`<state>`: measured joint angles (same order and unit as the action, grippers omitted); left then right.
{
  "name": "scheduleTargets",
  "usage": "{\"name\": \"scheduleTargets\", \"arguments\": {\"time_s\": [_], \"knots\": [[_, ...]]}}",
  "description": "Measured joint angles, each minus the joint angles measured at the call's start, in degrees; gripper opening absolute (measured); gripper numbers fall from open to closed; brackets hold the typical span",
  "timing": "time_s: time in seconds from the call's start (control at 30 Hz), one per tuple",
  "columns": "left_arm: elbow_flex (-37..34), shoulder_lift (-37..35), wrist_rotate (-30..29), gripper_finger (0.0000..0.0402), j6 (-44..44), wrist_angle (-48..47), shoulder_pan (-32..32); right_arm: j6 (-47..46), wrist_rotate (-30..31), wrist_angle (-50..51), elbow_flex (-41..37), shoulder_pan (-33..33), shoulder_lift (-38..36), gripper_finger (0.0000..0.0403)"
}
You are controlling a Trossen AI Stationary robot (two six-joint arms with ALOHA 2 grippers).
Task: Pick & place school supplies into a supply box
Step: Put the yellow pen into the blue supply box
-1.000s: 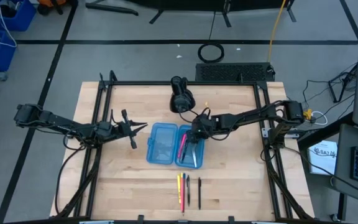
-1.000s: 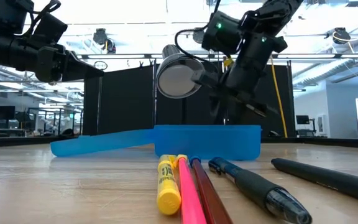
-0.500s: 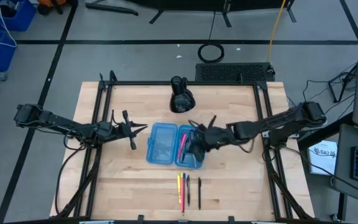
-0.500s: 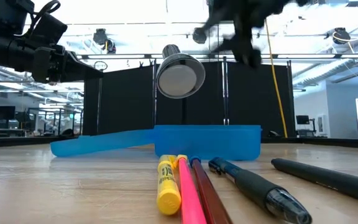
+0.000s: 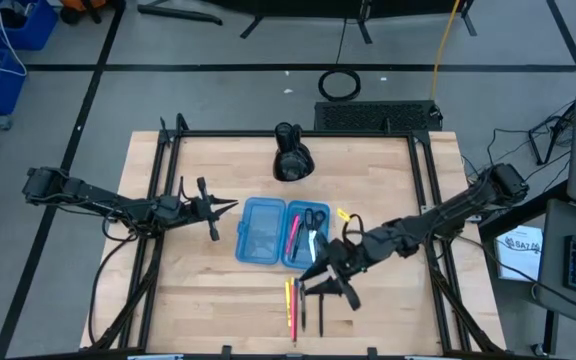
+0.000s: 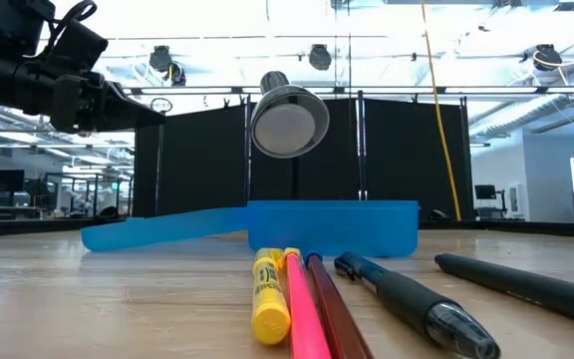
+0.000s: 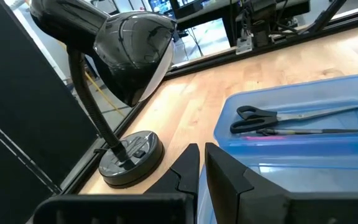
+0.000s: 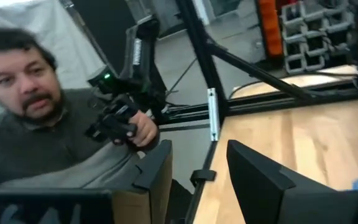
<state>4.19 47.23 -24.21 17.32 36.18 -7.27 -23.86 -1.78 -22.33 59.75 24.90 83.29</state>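
Observation:
The translucent blue supply box [image 5: 268,233] lies open mid-table, both halves flat; the low view shows its wall [image 6: 332,227]. Its right half holds the black-handled scissors [image 5: 313,222] [image 7: 272,115] and a pink pen [image 5: 293,235]. Several pens and pencils [image 5: 303,305] [image 6: 297,299] lie side by side on the wood near the table's near edge. My right gripper [image 5: 320,283] [image 8: 197,180] is open, above the table just far of those pens, touching nothing. My left gripper [image 5: 230,203] [image 7: 201,165] is shut, left of the box.
A black desk lamp [image 5: 290,155] [image 7: 126,56] stands on its round base far of the box. Black frame rails [image 5: 158,230] run along the table's left and right sides. In the right wrist view a person [image 8: 48,124] sits beyond the table's edge, one hand on a control handle.
My right gripper has moved from above the box's right half toward the near edge and now hangs by the row of pens; it has left the low view. The scissors in the box are uncovered. The left arm has kept still.

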Motion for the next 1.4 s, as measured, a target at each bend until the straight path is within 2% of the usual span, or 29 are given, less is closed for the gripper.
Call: {"name": "scheduleTargets", "arguments": {"time_s": [0.1,0.23,0.4,0.87,1.0,1.07,1.23,1.4], "knots": [[0.0,0.0,0.0,0.0033,0.0,0.0,0.0,2.9,-1.1,-1.1,0.0,1.6,0.0,0.0144],[0.0,0.0,0.0,0.0033,0.0,0.0,0.0,9.7,-7.4,-5.6,0.0,3.9,0.0,0.0142],[0.0,0.0,0.0,0.0033,0.1,0.0,0.0,14.8,-7.4,-9.6,0.0,6.0,0.0,0.0137],[0.0,0.0,0.0,0.0033,0.2,0.0,0.0,14.1,-6.7,-9.1,0.0,5.9,0.0,0.0112],[0.0,0.0,0.0,0.0033,0.2,0.0,0.0,12.0,-0.3,-6.8,0.0,5.9,0.0,0.0105],[0.0,0.0,0.0,0.0033,0.2,0.0,0.0,8.0,5.0,-3.2,0.0,5.9,0.0,0.0099],[0.0,0.0,-0.1,0.0033,0.3,-0.4,0.0,-12.4,21.0,14.1,0.0,5.9,0.0,0.0068],[0.0,0.0,-0.1,0.0033,0.3,-0.4,0.0,-30.8,29.5,32.4,0.0,6.4,0.0,0.0011]]}}
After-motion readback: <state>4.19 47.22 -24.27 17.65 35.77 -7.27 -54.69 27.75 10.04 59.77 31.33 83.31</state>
